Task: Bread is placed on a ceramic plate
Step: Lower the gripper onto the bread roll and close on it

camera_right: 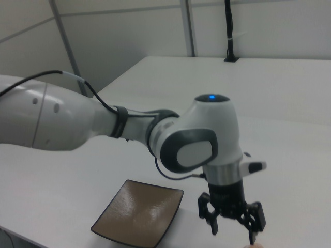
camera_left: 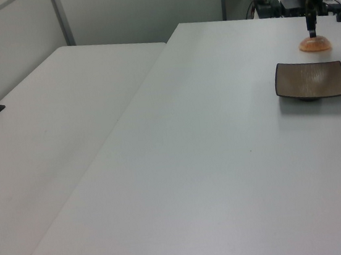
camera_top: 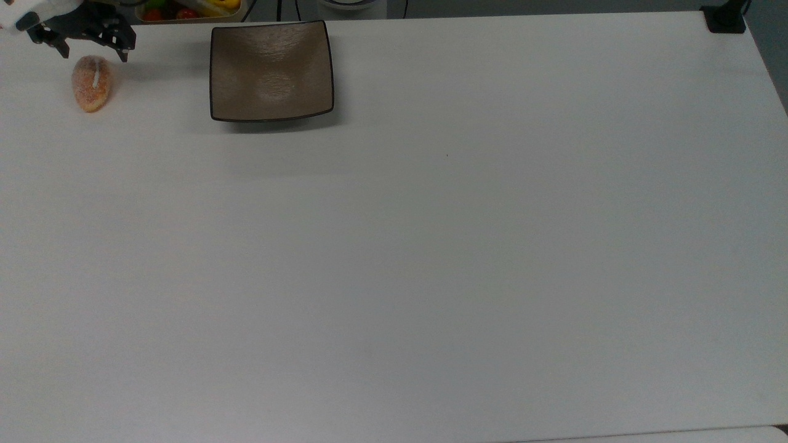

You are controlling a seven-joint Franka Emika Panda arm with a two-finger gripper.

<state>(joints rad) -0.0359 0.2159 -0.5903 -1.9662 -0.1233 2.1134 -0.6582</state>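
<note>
White table (camera_top: 431, 246): one bread (camera_top: 92, 83), one plate (camera_top: 271, 71).

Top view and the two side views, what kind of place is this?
Probably a robotics lab or office workroom: plain white tables pushed together, grey partition walls, and a robot arm with its open gripper over fake-looking bread beside a ceramic plate.

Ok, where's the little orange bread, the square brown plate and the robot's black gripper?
Small oval orange-brown bread (camera_top: 92, 84), top view, its speckled top.
Square brown ceramic plate (camera_top: 271, 69), top view, its shallow centre dip.
Black gripper (camera_top: 92, 54), top view, midway between its spread fingers.
</note>
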